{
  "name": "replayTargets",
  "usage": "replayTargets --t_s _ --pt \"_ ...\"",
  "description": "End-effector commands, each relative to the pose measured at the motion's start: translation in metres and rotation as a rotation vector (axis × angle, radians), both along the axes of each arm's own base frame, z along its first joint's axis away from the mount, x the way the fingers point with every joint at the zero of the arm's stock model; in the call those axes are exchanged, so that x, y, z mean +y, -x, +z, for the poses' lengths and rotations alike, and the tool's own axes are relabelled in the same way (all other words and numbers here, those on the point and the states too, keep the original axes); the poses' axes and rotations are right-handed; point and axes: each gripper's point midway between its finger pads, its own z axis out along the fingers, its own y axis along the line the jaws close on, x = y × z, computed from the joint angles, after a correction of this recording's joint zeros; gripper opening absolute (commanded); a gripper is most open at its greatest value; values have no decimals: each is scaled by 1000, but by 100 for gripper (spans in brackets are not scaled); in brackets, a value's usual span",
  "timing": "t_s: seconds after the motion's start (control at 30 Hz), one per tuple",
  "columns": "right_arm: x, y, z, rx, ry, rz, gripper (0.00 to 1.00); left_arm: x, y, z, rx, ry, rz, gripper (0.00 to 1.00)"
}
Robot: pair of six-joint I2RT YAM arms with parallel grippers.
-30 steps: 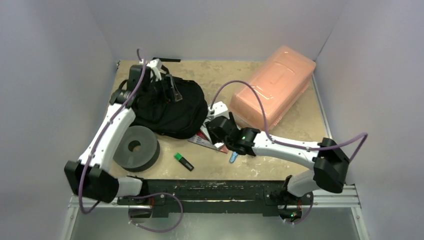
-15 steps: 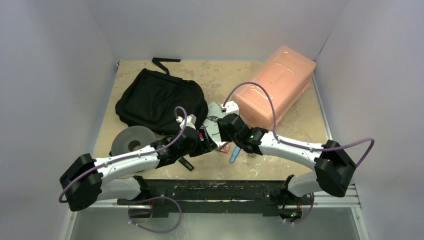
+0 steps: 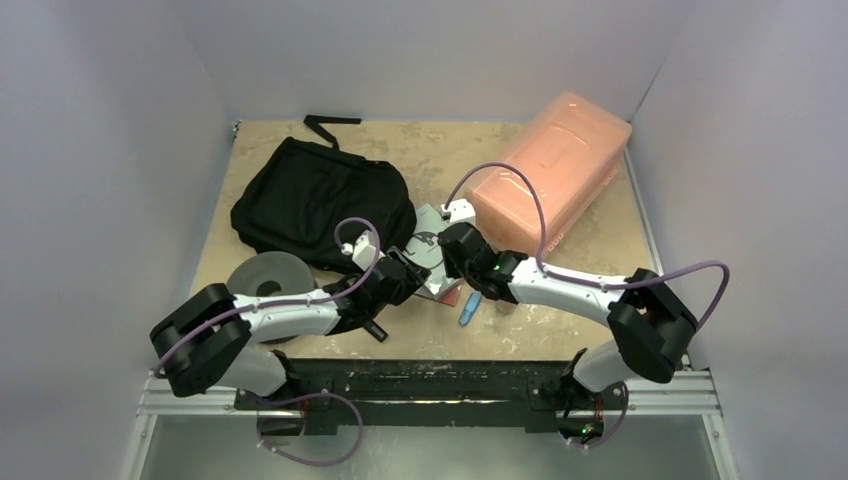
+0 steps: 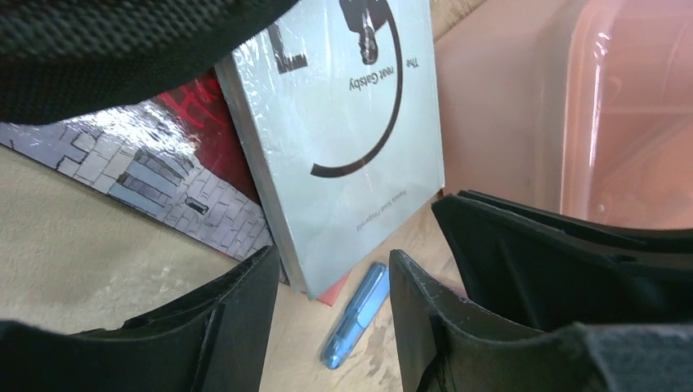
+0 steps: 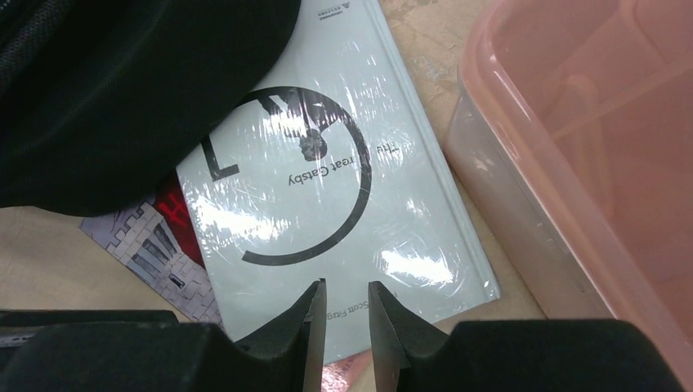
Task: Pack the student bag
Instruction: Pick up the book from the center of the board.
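The black student bag [image 3: 320, 205] lies flat at the back left; its edge shows in the left wrist view [image 4: 106, 49] and the right wrist view [image 5: 122, 90]. A grey book, "The Great Gatsby" [image 3: 428, 243] [image 4: 351, 139] [image 5: 327, 204], lies beside it on a book with a brick-castle cover [image 4: 155, 175] [image 5: 143, 245]. My left gripper [image 3: 410, 271] [image 4: 331, 273] is open, low at the grey book's near corner, with a blue pen [image 4: 355, 314] [image 3: 467, 312] on the table between its fingers. My right gripper [image 3: 447, 250] [image 5: 343, 327] hovers over the grey book, fingers a narrow gap apart and empty.
A translucent pink box [image 3: 550, 170] [image 5: 588, 163] stands at the back right, close to the book. A dark grey foam ring [image 3: 262, 278] sits behind my left arm. A green marker [image 3: 376, 329] pokes out under that arm. The right gripper's black body [image 4: 556, 269] is close beside my left fingers.
My left arm left the bag's top and swung down to the books' near corner; the bag now lies flat. My right gripper shifted down over the grey book, which is now uncovered.
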Motion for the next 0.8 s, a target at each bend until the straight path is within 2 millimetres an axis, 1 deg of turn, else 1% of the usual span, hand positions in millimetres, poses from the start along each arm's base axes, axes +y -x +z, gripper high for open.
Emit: replayTargets --t_s 0.0,0.07,0.1,0.13,0.23,0.27,0.33,0.43,0.5,0.77 --pt "-4 -9 -4 -35 14 -39 29 -6 -16 1 8 88 64 51" --pt "-8 -12 -7 -39 32 -62 31 -8 -17 -5 24 96 56 50" --pt "-13 -15 -8 -43 58 -87 32 -7 -18 -8 26 92 58 49" --pt "-20 -19 -7 -61 97 -121 32 -6 -18 -10 27 86 61 49" --pt "-34 -29 -6 -93 217 -162 30 -4 -20 -14 21 80 63 48" --pt "-41 -32 -5 -107 267 -177 26 -3 -21 -16 23 81 61 48" --pt "-50 -36 -1 -132 344 -195 12 -3 -21 -19 26 85 57 48" --pt "-56 -39 0 -139 421 -191 1 -1 -20 -27 43 100 57 48" --pt "-62 -40 0 -141 479 -204 0 -2 -20 -33 62 113 51 47" --pt "-65 -45 -19 -122 565 -210 0 -6 -21 -34 60 125 37 47"
